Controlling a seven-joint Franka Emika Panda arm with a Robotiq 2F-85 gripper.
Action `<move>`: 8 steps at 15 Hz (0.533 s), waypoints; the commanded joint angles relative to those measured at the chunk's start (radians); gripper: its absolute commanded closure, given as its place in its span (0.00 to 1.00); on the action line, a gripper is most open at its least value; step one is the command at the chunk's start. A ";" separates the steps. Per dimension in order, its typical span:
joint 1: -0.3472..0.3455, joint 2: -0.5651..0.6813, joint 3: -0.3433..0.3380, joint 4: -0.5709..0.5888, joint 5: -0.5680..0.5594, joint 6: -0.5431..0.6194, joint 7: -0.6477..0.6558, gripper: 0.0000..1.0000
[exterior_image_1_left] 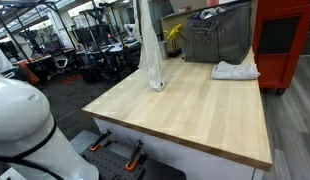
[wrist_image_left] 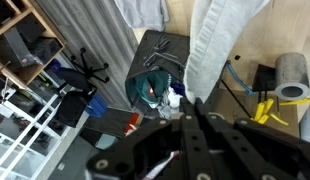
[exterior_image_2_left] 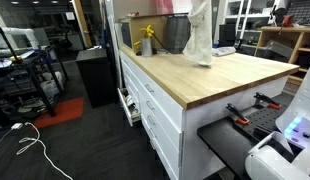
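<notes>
A long white cloth (exterior_image_1_left: 151, 45) hangs straight down from above the frame, and its lower end rests on the wooden tabletop (exterior_image_1_left: 195, 115). The same cloth (exterior_image_2_left: 200, 35) hangs over the table in both exterior views. Neither exterior view shows the gripper, which is above the top edge. In the wrist view my gripper (wrist_image_left: 194, 102) has its black fingers pressed together, shut on the top of the white cloth (wrist_image_left: 220, 40), which drops away below them. A second white cloth (exterior_image_1_left: 236, 70) lies folded at the table's far corner.
A grey metal bin (exterior_image_1_left: 220, 35) and yellow-handled tools stand on the far end of the table, and a red cabinet (exterior_image_1_left: 285, 40) stands beside it. The table has white drawers (exterior_image_2_left: 155, 110). The robot's white base (exterior_image_1_left: 77, 168) is near the front edge. A box of clutter (wrist_image_left: 155, 85) sits on the tabletop.
</notes>
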 commanded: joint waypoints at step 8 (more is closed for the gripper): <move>-0.048 -0.005 -0.037 0.074 -0.018 -0.014 -0.099 0.99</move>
